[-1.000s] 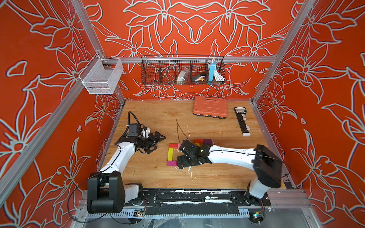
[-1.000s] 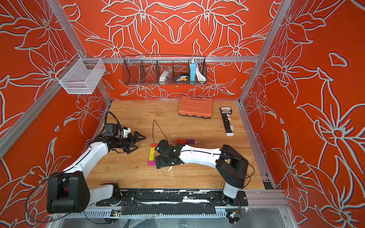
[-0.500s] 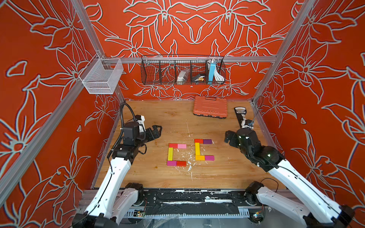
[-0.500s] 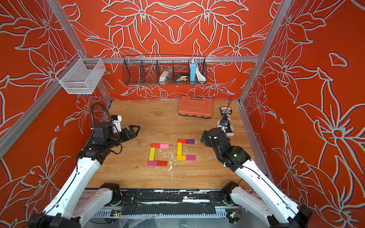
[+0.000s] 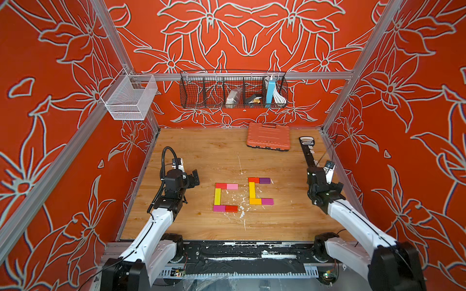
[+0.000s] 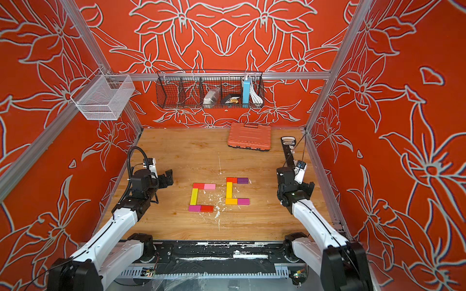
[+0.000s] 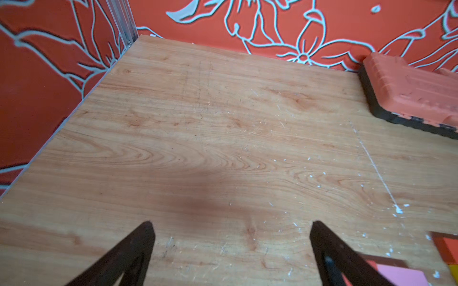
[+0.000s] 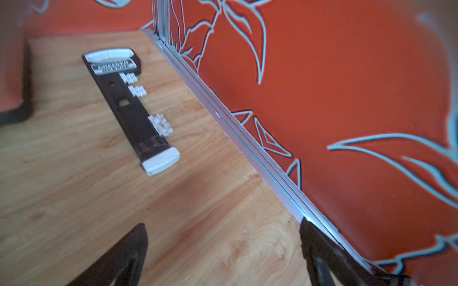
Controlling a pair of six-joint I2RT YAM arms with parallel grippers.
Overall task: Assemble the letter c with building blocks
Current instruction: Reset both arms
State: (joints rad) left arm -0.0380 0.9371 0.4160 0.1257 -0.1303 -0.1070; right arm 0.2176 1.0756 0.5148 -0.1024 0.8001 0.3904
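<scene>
Wooden counter (image 5: pixel 201 151) is shown with the small flat coloured building blocks (image 5: pixel 217 196) laid out as two C shapes side by side, between both grippers and touched by neither. The left gripper (image 7: pixel 230 227) is held wide and empty, with the blocks near on its right. The right gripper (image 8: pixel 223 227) is spread wide too, nothing gripped, with the blocks well apart on its left. A long black plastic bar with white ends (image 8: pixel 131 109) is seen ahead of it.

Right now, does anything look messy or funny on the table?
Yes: white flecks are scattered on the wooden table between and below the two Cs of building blocks, like crumbs or chipped paint. The blocks themselves lie neat.
</scene>
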